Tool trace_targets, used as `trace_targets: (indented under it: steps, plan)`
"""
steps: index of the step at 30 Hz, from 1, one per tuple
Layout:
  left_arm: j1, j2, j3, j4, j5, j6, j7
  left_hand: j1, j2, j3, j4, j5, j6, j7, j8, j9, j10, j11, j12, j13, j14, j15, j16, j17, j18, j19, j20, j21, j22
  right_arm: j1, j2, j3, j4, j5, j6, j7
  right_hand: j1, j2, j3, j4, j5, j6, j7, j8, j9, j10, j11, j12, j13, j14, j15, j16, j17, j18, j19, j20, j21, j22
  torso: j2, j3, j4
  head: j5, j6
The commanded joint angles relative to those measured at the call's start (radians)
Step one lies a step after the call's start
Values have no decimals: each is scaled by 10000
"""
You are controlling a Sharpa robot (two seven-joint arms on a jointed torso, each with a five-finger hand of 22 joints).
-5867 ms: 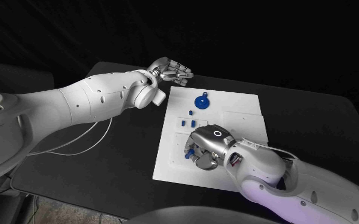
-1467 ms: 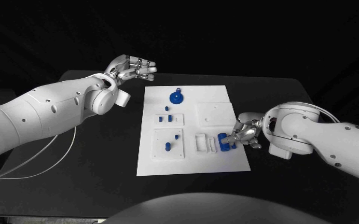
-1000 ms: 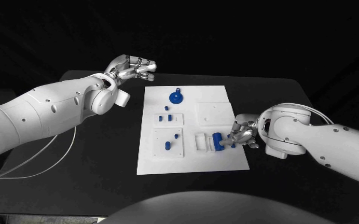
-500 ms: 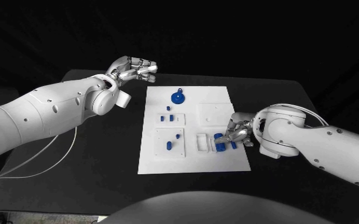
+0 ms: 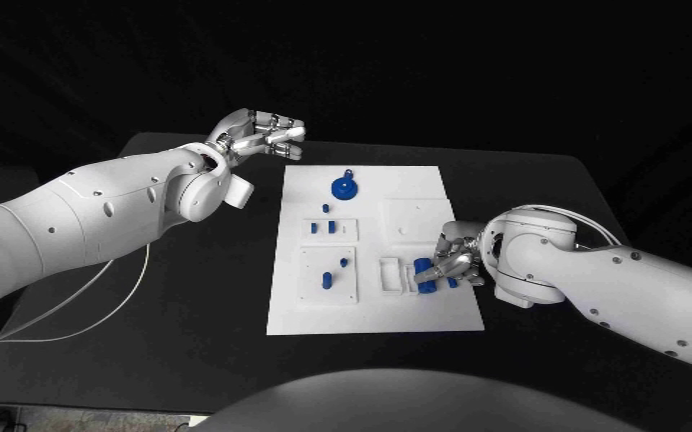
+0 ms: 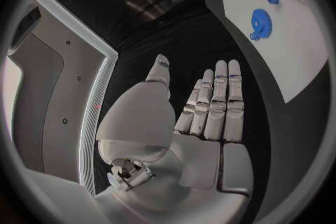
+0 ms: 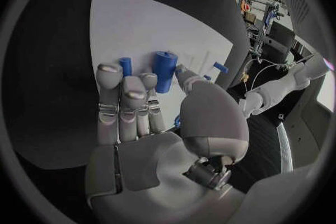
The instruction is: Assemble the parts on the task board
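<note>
Your right hand (image 5: 456, 260) sits at the right side of the task board (image 5: 411, 317), fingers curled in around a blue cylindrical peg (image 7: 164, 70). In the right wrist view the peg stands just past the fingertips (image 7: 149, 79), the thumb closing on it from the other side, so it looks pinched, though I cannot tell how firm the contact is. A thinner blue pin (image 7: 125, 65) stands right beside it, just off the fingers. Judge the peg as small, rigid plastic: light, smooth and likely to twist or slip out of metal fingertips. Take it around the middle of its barrel, opposite sides, and keep it upright so it drops squarely into its seat.

Your left hand (image 5: 261, 133) hovers off the board's far left corner, fingers together and extended, holding nothing. The blue gear (image 5: 345, 188) lies on the board nearest that hand.
</note>
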Motion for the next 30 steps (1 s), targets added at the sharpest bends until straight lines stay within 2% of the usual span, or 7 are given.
trace_targets:
  steps: [1, 13, 21, 22, 24, 27, 30]
  plan:
    - [-17, 5, 8, 37, 79, 184, 11, -23, -104, 5, 41, -26, -42, 7, -61, -11, -95, 3, -1, 10, -57, -11, -16, 11, -5, -6, 66, -36, -14, -19, 76, -81, -57, -431, 140, -519, 192, 3, -25, -184, -52, 39, 3, -72, -38, -31, -9, -42, -8, -1, 38, -38, 12, -178, 509, -8, -62, 533, 13, -4, 5, -8, 8]
    - [-17, -6, 8, 52, 79, 187, -17, -20, -120, 23, 105, -25, -113, 16, -69, -15, -107, 8, -1, 10, -70, -7, -17, 11, -5, -11, 71, -50, -14, -21, 231, -208, -255, -679, 136, -507, 536, 247, 119, -1021, -50, 95, -13, -72, -79, -22, -26, -61, -2, 19, 30, -62, 80, -198, 516, -15, -79, 574, 37, -17, 32, -73, 21]
    - [-17, -22, 8, 52, 79, 198, -36, -30, -114, 33, 144, -23, -162, 24, -67, -16, -131, 16, -1, 10, -85, -1, -19, 10, -3, -15, 76, -60, -13, -22, 193, -236, -302, -714, -284, -507, 827, 954, 973, -2204, 349, 330, -101, -83, -108, -51, -96, 9, -31, 26, -5, -61, 51, -208, 520, -27, -43, 615, 42, -21, 26, -53, 33]
    - [-17, -21, 8, 51, 79, 207, -36, -44, -116, 29, 156, -24, -179, 26, -69, -17, -132, 16, 0, 10, -91, 1, -21, 9, -3, -15, 76, -61, -13, -22, 182, -237, -311, -617, -396, -500, 865, 997, 1080, -2295, 561, 343, -108, -82, -113, -65, -101, 4, -37, 26, -13, -59, 51, -211, 523, -34, -22, 622, 42, -22, 26, -66, 36]
    - [-17, -16, 8, 47, 79, 227, -37, -49, -115, 28, 164, -25, -229, 32, -74, -21, -140, 20, -1, 10, -90, 2, -19, 10, -3, -20, 77, -65, -14, -22, 158, -239, -343, -308, -624, -480, 933, 1006, 1412, -2606, 2075, 369, -145, -77, -126, -108, -94, 0, -37, 22, -23, -46, 61, -219, 527, -63, 13, 639, 47, -23, 30, -81, 53]
    - [-17, -14, 7, 41, 79, 252, -46, -59, -117, 26, 175, -26, -257, 36, -73, -21, -149, 22, 0, 10, -96, 4, -20, 10, -3, -23, 80, -69, -14, -22, 111, -239, -387, 284, -942, -449, 640, 951, 1770, -2905, 3466, 403, -62, -70, -58, -90, -126, 84, -1, 20, -39, -11, 81, -217, 527, -68, 71, 670, 50, -22, 35, -68, 57]
    - [-17, -15, 7, 34, 79, 262, -52, -68, -119, 29, 190, -26, -248, 35, -70, -20, -161, 24, 0, 10, -108, 8, -22, 10, -3, -30, 83, -75, -15, -21, 63, -240, -396, 809, -1142, -438, 318, 922, 1989, -3158, 4102, 435, -74, -68, 100, -65, -145, 109, -6, 14, -47, 16, 90, -216, 523, -75, 129, 696, 53, -19, 38, -56, 73]
